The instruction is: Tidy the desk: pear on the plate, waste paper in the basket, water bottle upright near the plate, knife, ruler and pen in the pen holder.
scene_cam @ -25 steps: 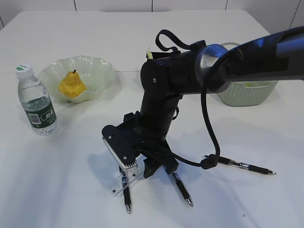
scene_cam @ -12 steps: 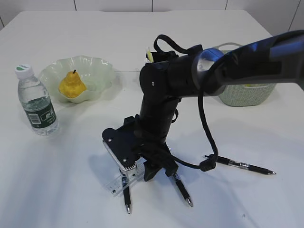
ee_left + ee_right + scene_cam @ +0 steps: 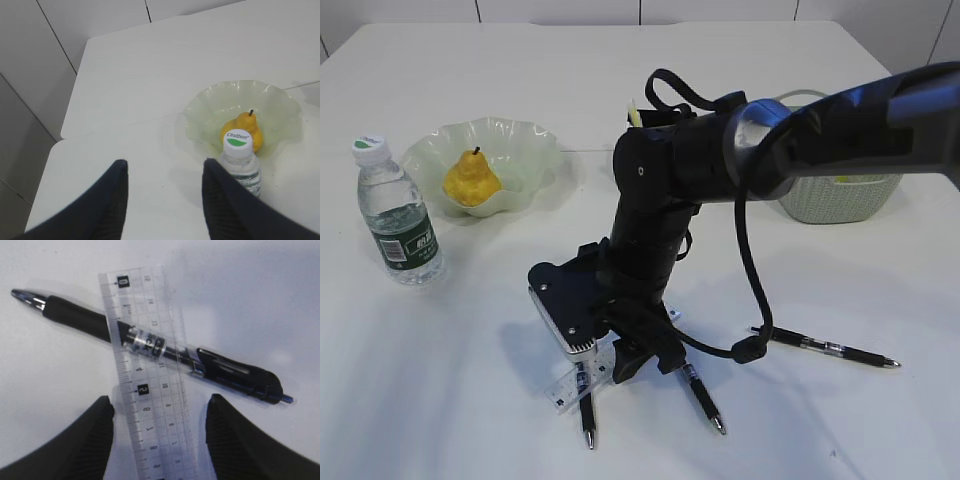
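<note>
My right gripper (image 3: 160, 409) is open, low over the desk (image 3: 460, 380), with the clear ruler (image 3: 150, 390) lying between its fingers. The ruler crosses a black pen (image 3: 150, 342). In the exterior view the gripper (image 3: 605, 372) sits under the wrist at the ruler (image 3: 572, 385) and pen (image 3: 587, 412). My left gripper (image 3: 164, 169) is open and empty, off to the side and pointing towards the upright water bottle (image 3: 239, 150). The pear (image 3: 472, 180) rests in the plate (image 3: 525, 150), beside the bottle (image 3: 398, 215). The pen holder and knife are hidden behind the right arm.
Two more pens (image 3: 703, 398) (image 3: 830, 349) lie on the desk to the right of the gripper. The basket (image 3: 840, 195) stands at the back right, with something yellowish inside. A pale tip (image 3: 634, 110) sticks up behind the arm.
The right wrist has shifted slightly left over the ruler and pen. Both grippers keep the same opening, and nothing has been picked up.
</note>
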Robot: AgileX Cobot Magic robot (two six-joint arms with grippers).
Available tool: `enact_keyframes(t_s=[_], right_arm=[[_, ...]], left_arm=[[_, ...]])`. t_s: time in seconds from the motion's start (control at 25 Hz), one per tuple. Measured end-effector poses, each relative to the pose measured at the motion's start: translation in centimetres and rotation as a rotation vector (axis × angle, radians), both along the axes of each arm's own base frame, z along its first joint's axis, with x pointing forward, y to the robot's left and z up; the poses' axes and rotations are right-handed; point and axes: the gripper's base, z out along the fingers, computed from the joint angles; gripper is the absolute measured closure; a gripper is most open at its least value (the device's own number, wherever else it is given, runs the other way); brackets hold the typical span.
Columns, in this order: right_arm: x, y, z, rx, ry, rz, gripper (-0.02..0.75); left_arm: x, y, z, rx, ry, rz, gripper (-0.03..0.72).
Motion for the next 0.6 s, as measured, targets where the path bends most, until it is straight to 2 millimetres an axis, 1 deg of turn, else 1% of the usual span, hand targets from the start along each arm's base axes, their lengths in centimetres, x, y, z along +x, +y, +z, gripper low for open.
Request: enact_keyframes(t_s=[0.6], right_arm=[[-0.03, 0.01, 0.00, 0.001, 0.004, -0.001, 0.298]], left_arm=[[0.00, 0.00, 0.00, 0.001, 0.000, 0.000, 0.347]])
